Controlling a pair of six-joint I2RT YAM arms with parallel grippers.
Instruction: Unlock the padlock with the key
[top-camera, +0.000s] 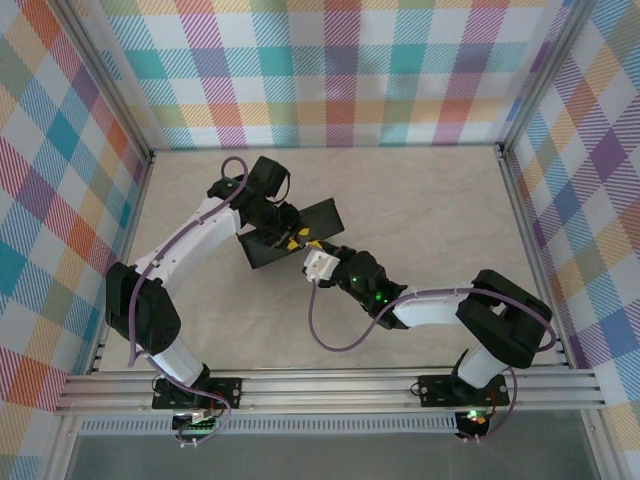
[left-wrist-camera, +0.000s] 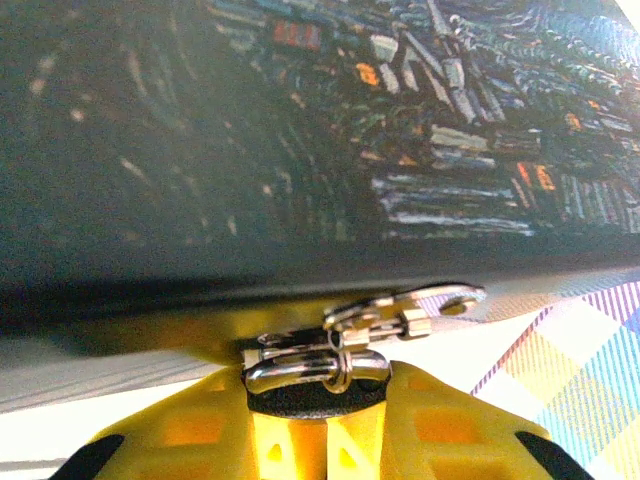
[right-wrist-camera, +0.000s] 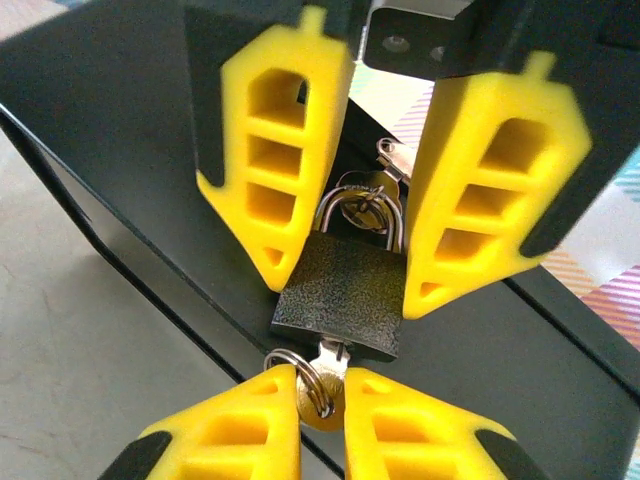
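The small dark padlock (right-wrist-camera: 345, 290) hangs by its chrome shackle (left-wrist-camera: 300, 372) from the hasp (left-wrist-camera: 400, 305) of a black box (top-camera: 265, 255). My left gripper (left-wrist-camera: 318, 395) is shut on the padlock's body, one yellow finger (right-wrist-camera: 275, 170) on each side. The key (right-wrist-camera: 328, 385), on a thin wire ring, sticks into the padlock's underside. My right gripper (right-wrist-camera: 322, 400) is part open around the key's head from below. From above, both grippers (top-camera: 300, 250) meet at the box's front edge.
The box is shut, its painted night-sky side close above the left wrist camera (left-wrist-camera: 300, 120). Bare beige tabletop (top-camera: 420, 200) surrounds the box. Checked walls (top-camera: 340, 70) enclose the table.
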